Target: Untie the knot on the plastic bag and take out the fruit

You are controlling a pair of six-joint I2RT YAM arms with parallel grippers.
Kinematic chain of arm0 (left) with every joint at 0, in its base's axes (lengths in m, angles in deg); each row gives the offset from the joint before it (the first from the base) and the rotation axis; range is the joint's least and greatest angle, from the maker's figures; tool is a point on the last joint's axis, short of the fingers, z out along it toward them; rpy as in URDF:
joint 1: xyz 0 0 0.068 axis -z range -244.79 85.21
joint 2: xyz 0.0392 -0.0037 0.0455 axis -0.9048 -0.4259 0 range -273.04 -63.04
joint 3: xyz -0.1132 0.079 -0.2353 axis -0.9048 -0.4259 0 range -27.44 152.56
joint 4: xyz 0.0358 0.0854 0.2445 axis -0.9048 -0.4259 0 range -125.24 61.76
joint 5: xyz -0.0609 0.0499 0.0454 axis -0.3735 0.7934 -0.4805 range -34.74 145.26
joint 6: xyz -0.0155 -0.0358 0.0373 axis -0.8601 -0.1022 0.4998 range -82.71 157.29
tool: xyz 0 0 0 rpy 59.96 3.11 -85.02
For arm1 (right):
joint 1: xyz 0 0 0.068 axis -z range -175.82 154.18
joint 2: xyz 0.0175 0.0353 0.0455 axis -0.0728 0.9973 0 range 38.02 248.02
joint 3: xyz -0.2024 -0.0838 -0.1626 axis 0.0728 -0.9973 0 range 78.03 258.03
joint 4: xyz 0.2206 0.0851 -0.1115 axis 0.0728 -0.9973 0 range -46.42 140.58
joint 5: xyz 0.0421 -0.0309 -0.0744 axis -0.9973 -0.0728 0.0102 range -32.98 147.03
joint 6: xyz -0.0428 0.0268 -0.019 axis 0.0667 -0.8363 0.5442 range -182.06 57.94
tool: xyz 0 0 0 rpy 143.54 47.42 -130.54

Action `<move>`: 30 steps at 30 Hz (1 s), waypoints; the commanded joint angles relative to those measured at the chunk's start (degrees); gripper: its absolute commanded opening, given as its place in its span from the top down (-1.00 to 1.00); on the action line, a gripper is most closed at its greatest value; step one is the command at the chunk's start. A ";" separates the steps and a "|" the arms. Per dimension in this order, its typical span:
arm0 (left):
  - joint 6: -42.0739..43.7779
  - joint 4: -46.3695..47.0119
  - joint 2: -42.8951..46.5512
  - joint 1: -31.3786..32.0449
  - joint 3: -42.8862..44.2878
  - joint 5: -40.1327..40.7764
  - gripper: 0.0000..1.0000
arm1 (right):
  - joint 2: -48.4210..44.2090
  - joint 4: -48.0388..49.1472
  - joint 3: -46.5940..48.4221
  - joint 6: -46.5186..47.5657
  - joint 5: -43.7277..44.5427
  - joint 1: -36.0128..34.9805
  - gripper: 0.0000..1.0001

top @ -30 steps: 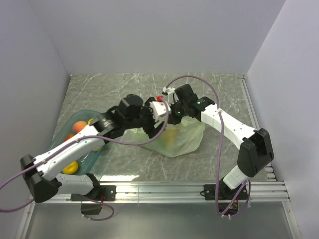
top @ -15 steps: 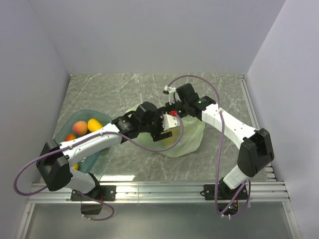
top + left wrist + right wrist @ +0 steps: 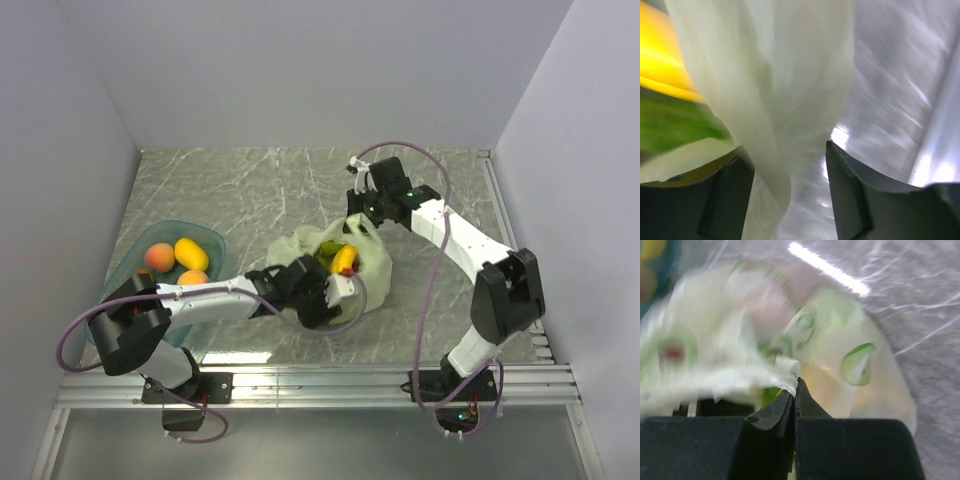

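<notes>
The right fingers (image 3: 774,414) pinch the bag (image 3: 880,390); film hangs between the spread left fingers (image 3: 852,192). Tugging may tear it, spilling fruit (image 3: 345,260).

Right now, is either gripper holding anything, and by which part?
The right gripper is shut on the plastic bag, pinching a bunched strip at its far rim. The left gripper stands open around a fold of the bag, not clamping it.
</notes>
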 commanded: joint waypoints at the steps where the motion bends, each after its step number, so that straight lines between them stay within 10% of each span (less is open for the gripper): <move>1: -14.42 3.02 1.43 4.41 -3.36 -2.85 -0.21 | 6.42 5.06 2.19 -2.68 2.47 1.74 1.00; 16: -41.85 8.27 -5.69 7.23 -11.88 1.08 0.29 | 15.40 10.34 6.41 -6.91 8.38 8.68 0.89; 21: -43.52 3.79 -0.44 7.49 -7.41 5.64 -0.29 | 3.83 5.87 6.05 -5.67 8.37 6.58 -0.38; 30: -49.32 -3.42 16.96 7.76 0.59 14.36 -0.93 | -12.44 -2.14 2.46 -10.67 17.76 -4.58 -0.77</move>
